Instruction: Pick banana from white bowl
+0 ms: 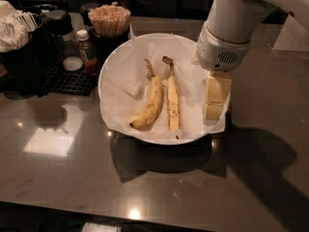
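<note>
The white bowl (pixel 107 64), lined with crinkled white paper, stands in the middle of the dark counter. Two bananas lie in it side by side. The banana (pixel 150 102) is the thicker, curved one on the left, its stem pointing away from me. A slimmer, straighter speckled banana (pixel 173 103) lies just to its right. My gripper (pixel 215 103) hangs from the white arm (pixel 227 30) over the bowl's right side, to the right of both bananas and apart from them. It holds nothing that I can see.
At the back left stand a cup of wooden stirrers (pixel 109 21), a small brown bottle (pixel 87 52) and a black condiment caddy (pixel 29 47) on a black mat. The counter's front edge runs along the bottom.
</note>
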`<control>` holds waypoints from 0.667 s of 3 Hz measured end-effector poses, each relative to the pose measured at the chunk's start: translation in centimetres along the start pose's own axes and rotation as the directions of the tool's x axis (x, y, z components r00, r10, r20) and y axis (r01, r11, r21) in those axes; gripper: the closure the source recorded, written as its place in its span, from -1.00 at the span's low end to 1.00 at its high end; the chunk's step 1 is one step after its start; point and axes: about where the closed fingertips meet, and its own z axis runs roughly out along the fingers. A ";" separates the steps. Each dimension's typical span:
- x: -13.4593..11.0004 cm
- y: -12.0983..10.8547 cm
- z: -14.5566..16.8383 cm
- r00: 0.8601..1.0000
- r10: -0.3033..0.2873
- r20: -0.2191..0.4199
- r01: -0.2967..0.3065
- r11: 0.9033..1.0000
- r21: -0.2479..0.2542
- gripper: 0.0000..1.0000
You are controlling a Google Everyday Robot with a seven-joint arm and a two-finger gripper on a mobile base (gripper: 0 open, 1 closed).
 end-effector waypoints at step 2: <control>-0.3 -0.9 0.3 0.993 0.110 0.053 -0.109 0.994 -0.026 -1.00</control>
